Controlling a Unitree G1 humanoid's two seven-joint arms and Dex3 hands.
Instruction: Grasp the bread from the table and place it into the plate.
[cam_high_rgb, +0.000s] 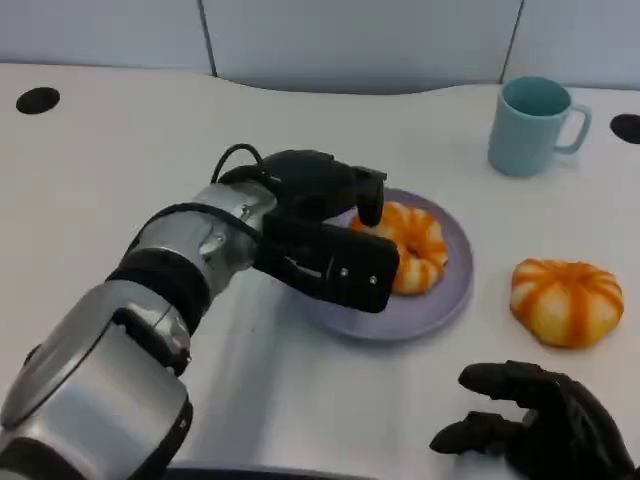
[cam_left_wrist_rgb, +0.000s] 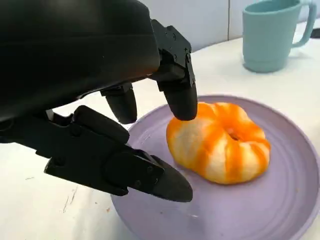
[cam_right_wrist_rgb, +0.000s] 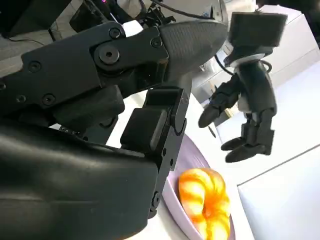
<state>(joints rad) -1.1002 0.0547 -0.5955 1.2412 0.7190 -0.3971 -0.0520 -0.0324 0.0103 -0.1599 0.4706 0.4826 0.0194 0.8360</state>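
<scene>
Head view shows the left robot hand (cam_high_rgb: 330, 235) above the near-left part of the purple plate (cam_high_rgb: 450, 300), and one orange-striped bread (cam_high_rgb: 410, 245) lies on the plate just beside its fingers. A second orange-striped bread (cam_high_rgb: 566, 300) lies on the counter (cam_high_rgb: 120, 150) to the right of the plate, near the right robot hand (cam_high_rgb: 540, 425).

In the left wrist view the fingers (cam_left_wrist_rgb: 177, 95) are apart. One fingertip is at the upper edge of the bread (cam_left_wrist_rgb: 220, 142); if it touches or is only very near, I cannot tell. The thumb side (cam_left_wrist_rgb: 120, 165) is low over the plate rim (cam_left_wrist_rgb: 295, 200), apart from the bread. So this hand is open and grips nothing, and the bread rests by its own weight inside the plate.

I judge that the step in hand is the release and the going away. To do it well, the hand should open a little more and rise straight up, not sideways, because a finger that drags on the soft bread could roll it toward the rim or push the plate. The thumb must also clear the plate edge.

The right robot hand is held low above the near edge of the counter, its fingers loosely curled and holding nothing. The teal mug (cam_high_rgb: 535, 125) stands well apart behind the plate.
</scene>
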